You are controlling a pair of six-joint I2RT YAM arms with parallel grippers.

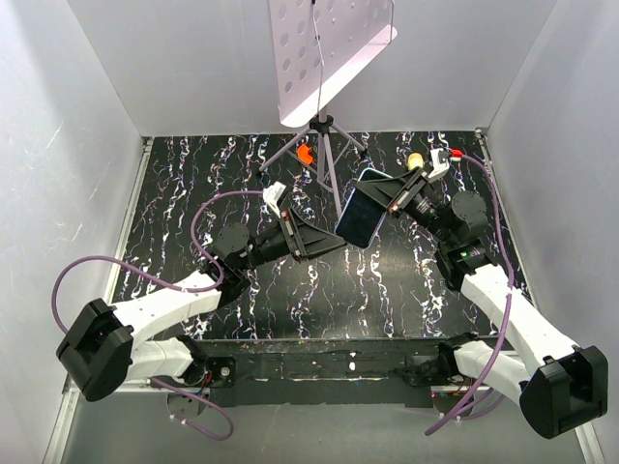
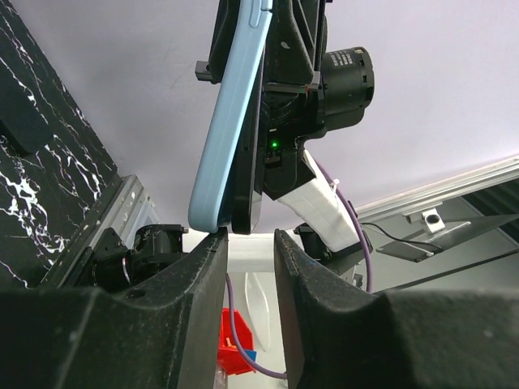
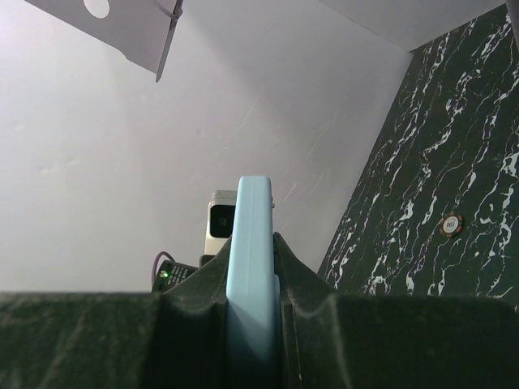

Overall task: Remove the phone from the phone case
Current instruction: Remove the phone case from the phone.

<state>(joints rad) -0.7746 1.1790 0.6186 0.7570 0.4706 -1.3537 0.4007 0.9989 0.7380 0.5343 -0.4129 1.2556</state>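
Aloft, phone case, tripod, perforated board behind

The black, white-veined bench is seen from high above, behind the arms. Very close views are taken along the left pincer and the right pincer. The thin light blue phone case is shared by all.

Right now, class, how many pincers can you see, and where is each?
2. The right pincer clamps the blue case, held in the air. The left pincer sits just under the case's lower end, parted and gripping nothing.
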